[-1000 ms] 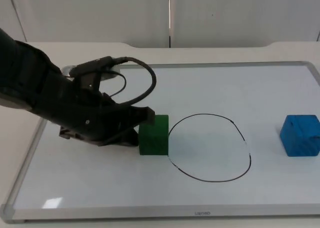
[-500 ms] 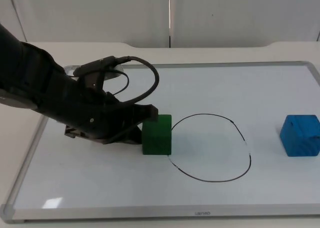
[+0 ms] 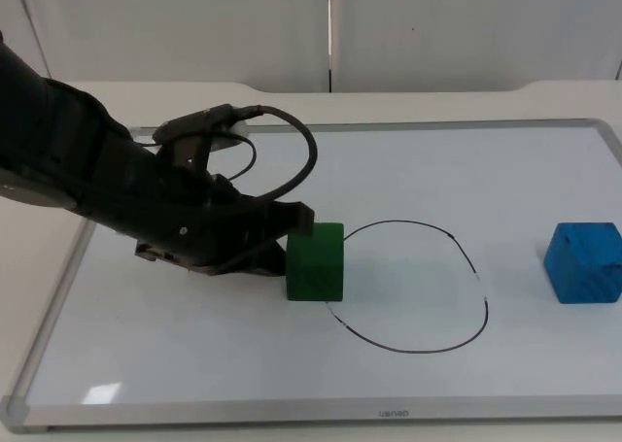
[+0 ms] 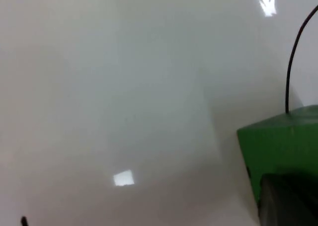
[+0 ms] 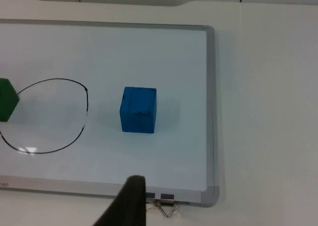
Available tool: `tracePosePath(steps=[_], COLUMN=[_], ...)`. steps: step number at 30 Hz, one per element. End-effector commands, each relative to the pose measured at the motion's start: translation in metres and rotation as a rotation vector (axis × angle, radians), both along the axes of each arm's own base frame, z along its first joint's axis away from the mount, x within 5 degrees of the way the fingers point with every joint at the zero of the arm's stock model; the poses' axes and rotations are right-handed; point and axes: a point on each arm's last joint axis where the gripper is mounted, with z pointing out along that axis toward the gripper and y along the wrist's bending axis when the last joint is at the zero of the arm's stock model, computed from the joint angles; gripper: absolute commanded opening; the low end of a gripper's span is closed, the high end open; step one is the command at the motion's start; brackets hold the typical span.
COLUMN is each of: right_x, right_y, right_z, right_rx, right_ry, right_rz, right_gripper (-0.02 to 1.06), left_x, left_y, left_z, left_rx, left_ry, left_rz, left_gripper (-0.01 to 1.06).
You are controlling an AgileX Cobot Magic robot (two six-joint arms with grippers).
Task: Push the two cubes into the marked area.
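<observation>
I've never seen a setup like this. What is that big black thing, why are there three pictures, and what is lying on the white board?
The black shape is a robot arm; this machine has two, each ending in a two-finger gripper. One picture comes from a fixed camera looking down on the table. The other two come from small cameras on the arms' wrists, looking along each gripper.

On the table lies a whiteboard with a hand-drawn black loop, the marked area. The left gripper is low on the board, pressed against the side of a green cube that sits right at the loop's edge. A blue cube stands apart on the far side of the loop, outside it. Nothing is held; the cubes are meant to be pushed. The right arm waits off the board: its fingertip hangs near the board's frame.
</observation>
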Motion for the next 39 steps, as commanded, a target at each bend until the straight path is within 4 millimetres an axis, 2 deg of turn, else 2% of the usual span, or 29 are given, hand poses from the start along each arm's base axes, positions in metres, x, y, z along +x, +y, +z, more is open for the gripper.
tracePosePath(steps=[1, 10, 25, 39], right_x=[0.000, 0.000, 0.000, 0.000], right_y=[0.000, 0.000, 0.000, 0.000], right_z=[0.000, 0.000, 0.000, 0.000], right_rx=[0.003, 0.003, 0.003, 0.003], right_ry=[-0.007, -0.007, -0.007, -0.007], right_rz=[-0.002, -0.002, -0.002, -0.002], right_gripper=[1.05, 1.05, 1.05, 1.05], left_x=[0.000, -0.004, -0.005, -0.004], left_y=[-0.006, -0.020, -0.022, -0.035], left_z=[0.003, 0.004, 0.005, 0.010], left_rx=[-0.020, -0.011, -0.024, -0.027], left_ry=[-0.008, -0.020, -0.014, -0.042], left_rz=[-0.016, -0.054, -0.057, -0.088], left_gripper=[0.00, 0.00, 0.00, 0.00])
